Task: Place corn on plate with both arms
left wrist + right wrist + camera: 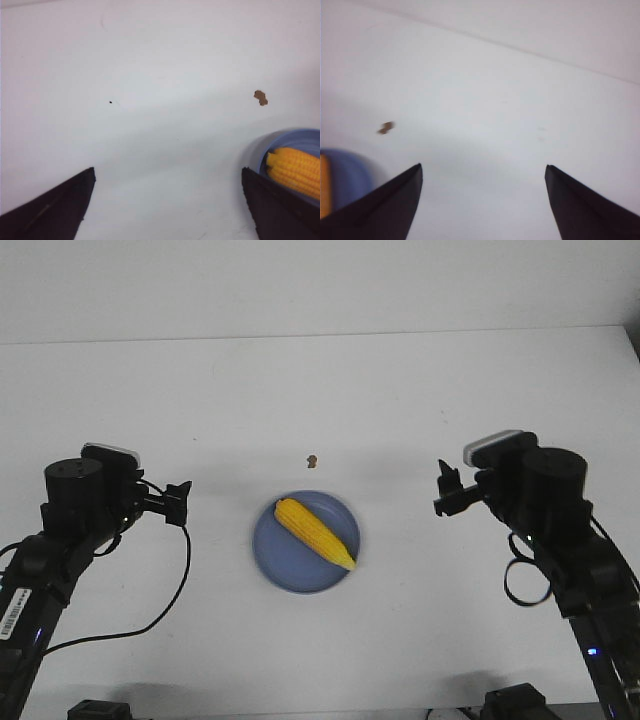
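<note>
Front view: white label (12, 608), illegible, on left arm (60, 540)

surface: white table (420, 390) | backdrop: plain white wall (300, 285)

High front view over table (420, 380); low wrist views sharing plate (300, 137) edge

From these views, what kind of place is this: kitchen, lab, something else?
Likely a lab or test bench, not a kitchen: a bare white table against a plain wall, the left gripper and right gripper open either side, and only staged props, the corn on the plate.
</note>
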Available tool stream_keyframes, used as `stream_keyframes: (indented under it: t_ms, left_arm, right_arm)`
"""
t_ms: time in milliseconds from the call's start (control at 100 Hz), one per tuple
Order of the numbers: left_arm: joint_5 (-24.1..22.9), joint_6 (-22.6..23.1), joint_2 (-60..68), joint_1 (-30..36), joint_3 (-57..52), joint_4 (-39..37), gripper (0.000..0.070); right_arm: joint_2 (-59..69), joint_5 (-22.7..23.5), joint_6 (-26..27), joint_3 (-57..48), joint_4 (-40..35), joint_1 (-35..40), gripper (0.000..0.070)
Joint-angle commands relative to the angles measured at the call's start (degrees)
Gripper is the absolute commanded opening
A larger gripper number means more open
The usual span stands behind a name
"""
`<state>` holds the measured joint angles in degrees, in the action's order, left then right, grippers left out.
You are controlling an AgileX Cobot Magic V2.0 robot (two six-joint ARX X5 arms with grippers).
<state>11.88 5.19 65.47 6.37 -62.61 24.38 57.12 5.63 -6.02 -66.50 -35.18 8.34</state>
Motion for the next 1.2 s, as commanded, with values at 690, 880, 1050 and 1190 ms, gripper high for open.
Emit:
stream_keyframes:
  t_ms: [690,880,1050,1190]
  left_arm:
    - [-3.2,-4.8,-31.8,-0.1,27.2,-14.3,0.0598]
    - [-4.4,-5.0,-36.4,-0.1,28.5,-14.4,0.0597]
    - [-4.8,-5.0,-37.2,-0.1,28.5,-15.1,0.0596]
    - [-4.8,-5.0,-37.8,-0.1,28.5,-15.0,0.0582]
  right_arm:
    - [-42.8,0.0,4.4,35.7,14.7,-7.3,0.0515]
    - [-44.4,-0.2,6.1,37.0,17.2,-7.3,0.0515]
    - [-44.4,-3.1,6.0,37.0,17.2,-7.3,0.0514]
    - [-44.4,-3.1,6.0,37.0,17.2,-7.3,0.0496]
